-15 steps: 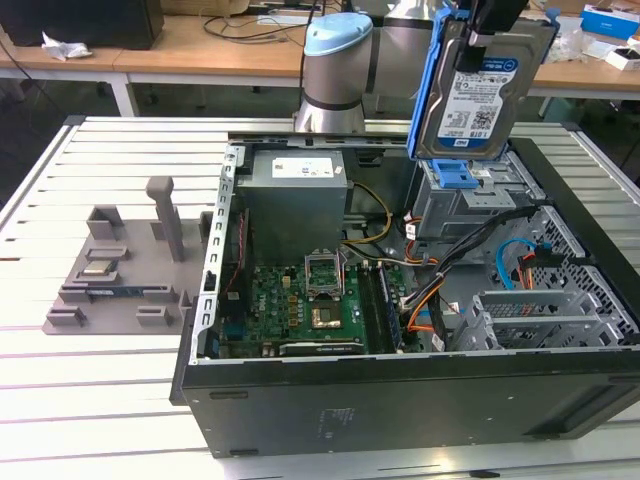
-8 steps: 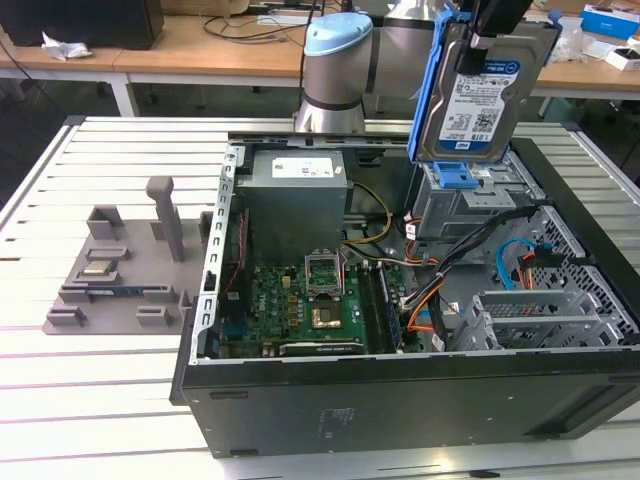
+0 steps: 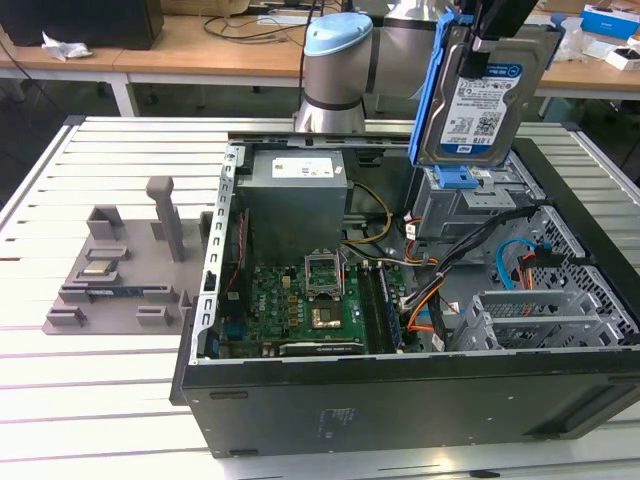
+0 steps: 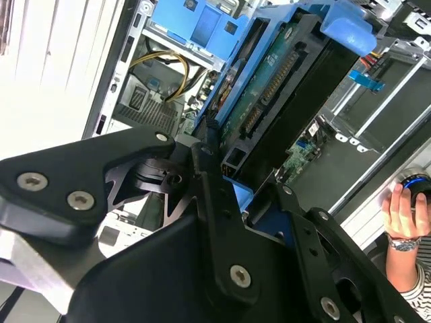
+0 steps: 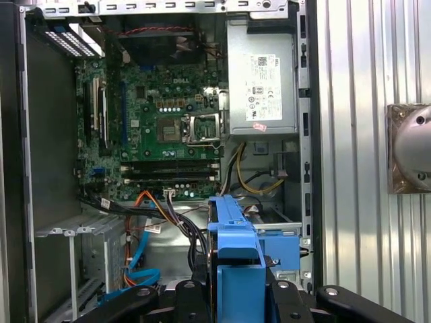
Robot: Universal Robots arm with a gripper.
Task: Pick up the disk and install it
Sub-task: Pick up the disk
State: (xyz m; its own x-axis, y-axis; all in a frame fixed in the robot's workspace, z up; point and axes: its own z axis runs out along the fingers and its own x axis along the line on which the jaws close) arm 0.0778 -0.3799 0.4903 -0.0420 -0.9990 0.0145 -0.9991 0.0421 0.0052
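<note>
Jaws around one disk [image 3: 480,100], midair

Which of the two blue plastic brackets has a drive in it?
The raised bracket, framing the disk above the case; the other bracket sits bare inside it.

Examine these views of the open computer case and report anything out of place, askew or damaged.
Nothing looks damaged or spilled. The one thing out of place is the disk: the end effector grips it upright above the drive bay, outside the case. Loose cables sprawl across the case interior.
</note>
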